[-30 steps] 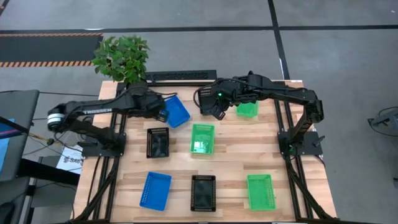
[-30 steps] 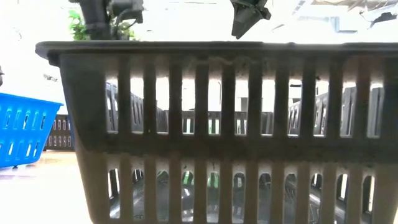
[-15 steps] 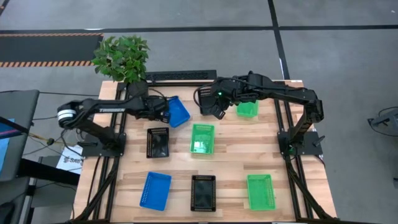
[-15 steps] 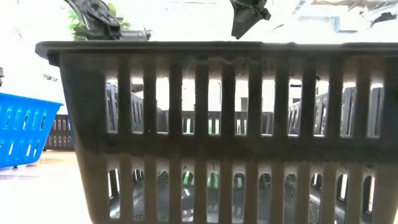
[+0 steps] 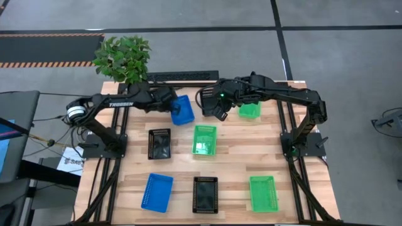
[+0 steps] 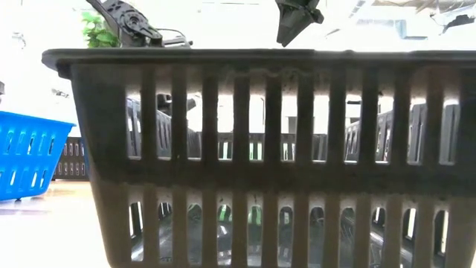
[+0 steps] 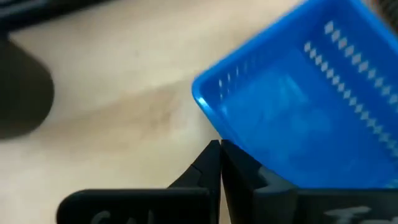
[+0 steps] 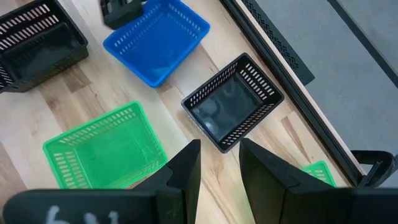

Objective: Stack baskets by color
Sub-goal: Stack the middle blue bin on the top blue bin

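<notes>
Flat on the table, blue basket (image 5: 182,110) (nothing inside) beside left fingers (image 7: 221,163).

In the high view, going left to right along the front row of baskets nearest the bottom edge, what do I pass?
Blue basket → black basket → green basket.
</notes>
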Robot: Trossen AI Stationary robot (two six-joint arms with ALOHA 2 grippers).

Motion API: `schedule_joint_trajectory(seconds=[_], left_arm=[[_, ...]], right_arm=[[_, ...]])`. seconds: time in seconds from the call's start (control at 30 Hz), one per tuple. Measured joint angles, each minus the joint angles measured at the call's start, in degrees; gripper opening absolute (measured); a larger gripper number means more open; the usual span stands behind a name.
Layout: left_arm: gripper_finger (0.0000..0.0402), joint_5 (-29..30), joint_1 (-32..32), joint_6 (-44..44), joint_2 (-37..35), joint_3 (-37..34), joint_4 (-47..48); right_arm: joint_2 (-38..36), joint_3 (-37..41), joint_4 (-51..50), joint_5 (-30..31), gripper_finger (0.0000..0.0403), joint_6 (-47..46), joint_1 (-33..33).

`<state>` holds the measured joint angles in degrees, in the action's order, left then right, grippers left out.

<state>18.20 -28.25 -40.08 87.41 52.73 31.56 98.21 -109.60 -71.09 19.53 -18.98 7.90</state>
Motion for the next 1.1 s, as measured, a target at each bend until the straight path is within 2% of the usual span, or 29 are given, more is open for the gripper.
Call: schedule_joint_trajectory(seconds=[0.13,0.3,0.4,0.57,0.63,0.73,0.8,0.93,1.0,1.1], left_arm=[[0.0000,-2.8,-2.3,1.3,2.6,0.1,-5.1],[0.0000,-6.6,-2.7,7.2,4.7,0.1,-12.6],[0.0000,-5.2,-2.7,6.6,4.4,1.5,-10.9],[0.0000,-2.3,-2.2,7.2,1.0,5.6,-2.6],[0.0000,-4.6,-1.5,7.3,-0.8,6.6,-1.6],[0.0000,-14.5,1.1,8.6,-4.6,7.3,-1.9],[0.0000,-17.3,4.7,10.8,-6.7,7.2,-1.1],[0.0000,-17.0,14.3,16.7,-7.5,7.1,2.0],[0.0000,-14.4,18.6,19.1,-6.5,7.1,1.7],[0.0000,-11.4,21.5,21.2,-3.8,7.0,1.5]], right_arm=[[0.0,0.0,0.0,0.0,0.0132,0.0,0.0],[0.0,0.0,-0.1,0.0,0.0132,0.0,0.0],[0.0,0.0,-0.3,0.0,0.0132,0.0,0.0],[0.0,0.3,-0.1,0.0,0.0132,0.0,0.0],[-0.1,1.6,-0.1,0.0,0.0132,0.0,0.2],[0.0,5.2,0.4,-0.3,0.0132,0.0,0.9],[0.0,8.3,1.5,-0.3,0.0132,-0.1,1.0],[0.1,11.4,1.9,-0.6,0.0132,-0.1,0.9],[0.1,11.6,2.1,-0.6,0.0132,-0.1,0.8],[0.1,11.6,3.1,-0.6,0.0130,-0.1,0.7]])
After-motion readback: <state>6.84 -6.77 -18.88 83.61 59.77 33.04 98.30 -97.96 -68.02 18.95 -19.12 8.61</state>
